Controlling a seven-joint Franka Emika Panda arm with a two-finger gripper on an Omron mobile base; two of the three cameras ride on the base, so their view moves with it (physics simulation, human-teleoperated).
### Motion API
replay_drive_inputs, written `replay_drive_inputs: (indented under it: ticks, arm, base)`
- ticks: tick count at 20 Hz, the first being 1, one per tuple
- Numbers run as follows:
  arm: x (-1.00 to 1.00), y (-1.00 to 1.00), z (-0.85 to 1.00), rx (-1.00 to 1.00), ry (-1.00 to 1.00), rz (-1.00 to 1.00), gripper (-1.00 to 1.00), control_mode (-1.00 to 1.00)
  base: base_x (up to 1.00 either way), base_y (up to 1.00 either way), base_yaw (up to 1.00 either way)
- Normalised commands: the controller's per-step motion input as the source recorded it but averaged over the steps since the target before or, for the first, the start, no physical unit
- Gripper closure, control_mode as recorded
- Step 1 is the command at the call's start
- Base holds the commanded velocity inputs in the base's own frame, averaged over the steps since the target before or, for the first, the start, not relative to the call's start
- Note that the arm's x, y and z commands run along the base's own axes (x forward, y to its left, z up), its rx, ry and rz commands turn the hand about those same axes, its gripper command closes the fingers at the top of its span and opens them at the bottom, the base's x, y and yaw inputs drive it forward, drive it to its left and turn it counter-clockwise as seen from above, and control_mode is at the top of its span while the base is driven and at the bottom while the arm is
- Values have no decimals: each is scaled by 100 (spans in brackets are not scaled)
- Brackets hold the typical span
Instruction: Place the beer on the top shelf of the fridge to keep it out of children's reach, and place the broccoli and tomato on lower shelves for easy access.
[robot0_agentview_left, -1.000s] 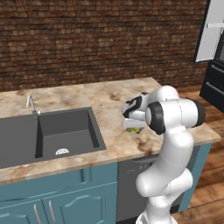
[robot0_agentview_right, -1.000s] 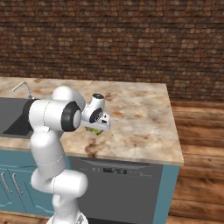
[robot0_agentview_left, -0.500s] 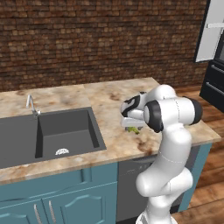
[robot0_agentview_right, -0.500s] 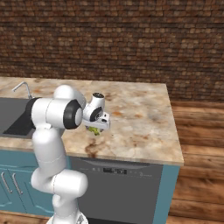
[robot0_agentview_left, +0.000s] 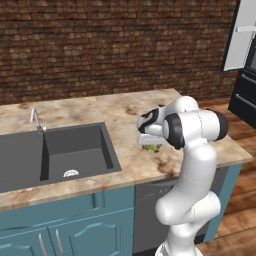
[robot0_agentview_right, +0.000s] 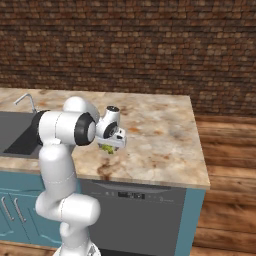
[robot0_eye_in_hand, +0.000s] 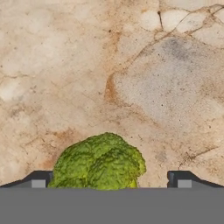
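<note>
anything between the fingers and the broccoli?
Nothing. In the hand view the broccoli sits between the open fingers, on bare marble counter; no other object intervenes.

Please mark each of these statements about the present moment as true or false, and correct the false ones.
1. The gripper is open, with the broccoli between its fingertips. True.
2. The broccoli lies in the sink. False: it lies on the marble counter, to the right of the sink.
3. The gripper points down at the counter. True.
4. The fingers already squeeze the broccoli. False: the jaws stand wide, apart from it.
5. A dishwasher sits under the counter. True.
</note>
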Motion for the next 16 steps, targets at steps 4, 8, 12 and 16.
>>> replay_drive_inputs:
  ticks: [4,8,12,16]
  arm:
    - [0,3,-40,-2,5,0,100,-100]
    - [0,10,-42,-4,7,0,100,-100]
    - [0,13,-43,-5,5,0,100,-100]
    - [0,8,-39,-3,1,0,100,-100]
  base:
    - [0,0,0]
    - [0,0,0]
    - [0,0,0]
    - [0,0,0]
